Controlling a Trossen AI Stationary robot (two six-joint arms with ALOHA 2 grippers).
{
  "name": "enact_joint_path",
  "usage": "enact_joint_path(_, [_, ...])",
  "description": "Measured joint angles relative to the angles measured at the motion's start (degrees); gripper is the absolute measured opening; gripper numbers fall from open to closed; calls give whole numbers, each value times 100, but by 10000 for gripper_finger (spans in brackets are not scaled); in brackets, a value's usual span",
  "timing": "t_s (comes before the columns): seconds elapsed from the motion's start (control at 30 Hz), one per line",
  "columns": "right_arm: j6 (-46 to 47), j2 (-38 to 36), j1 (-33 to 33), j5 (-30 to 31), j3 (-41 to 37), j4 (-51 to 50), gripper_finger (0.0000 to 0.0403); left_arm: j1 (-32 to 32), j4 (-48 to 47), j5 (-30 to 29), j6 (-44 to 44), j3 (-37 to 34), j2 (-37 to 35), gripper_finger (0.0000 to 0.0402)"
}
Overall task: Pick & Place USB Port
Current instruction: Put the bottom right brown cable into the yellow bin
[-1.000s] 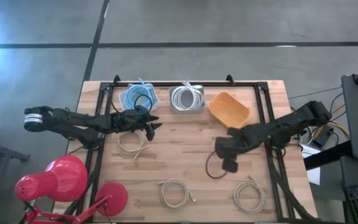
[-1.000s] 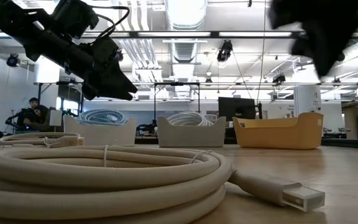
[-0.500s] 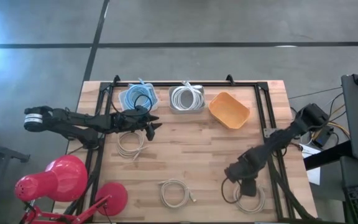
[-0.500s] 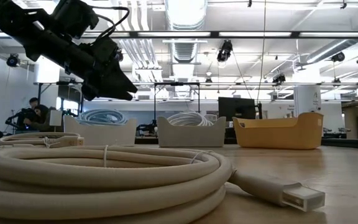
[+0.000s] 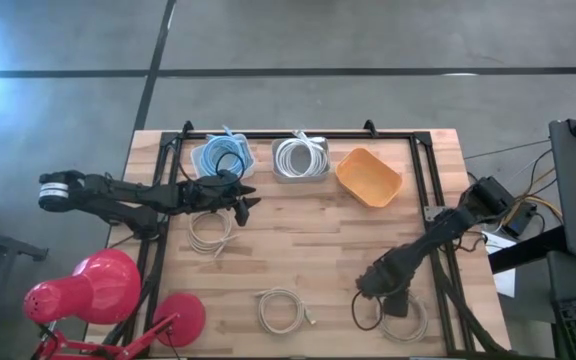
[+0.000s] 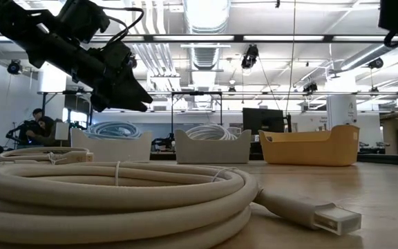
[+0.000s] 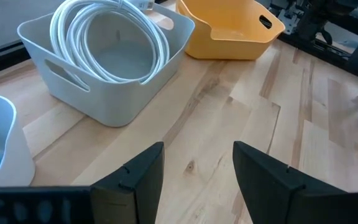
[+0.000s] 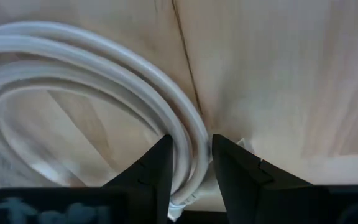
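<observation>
With your right pincer open astride the white cable coil, close squarely on its strands; left pincer waits open above the counter

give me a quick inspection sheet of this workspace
surface: wooden table with a black frame along its edges
job's things: three bins at the far edge; blue bin and white bin each hold a coiled cable, orange bin looks empty
clutter: red lamp at the left near corner
grippers: left claw open, near the blue bin, nothing in it; right claw down at a coil, fingers astride its strands
cables: three white coils loose on the table
surroundings: grey floor, person seated far behind
</observation>
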Motion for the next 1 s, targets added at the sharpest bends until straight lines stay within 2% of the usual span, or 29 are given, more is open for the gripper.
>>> enact_joint_path(0.3, [-631,97,2,32,59,296,102,0,-2,0,1,0,0,195])
enact_joint_path(0.63, [-852,63,-36,102,77,303,26,0,-1,0,26,0,0,195])
enact_joint_path(0.8, [-872,-225,-108,260,286,311,21,0,0,0,33,0,0,195])
enact_joint_path(0.9, [-893,-522,-163,653,424,223,21,0,2,0,35,0,0,195])
enact_joint_path(1.0, [-1045,-925,-231,1589,523,220,21,0,4,-2,42,0,0,195])
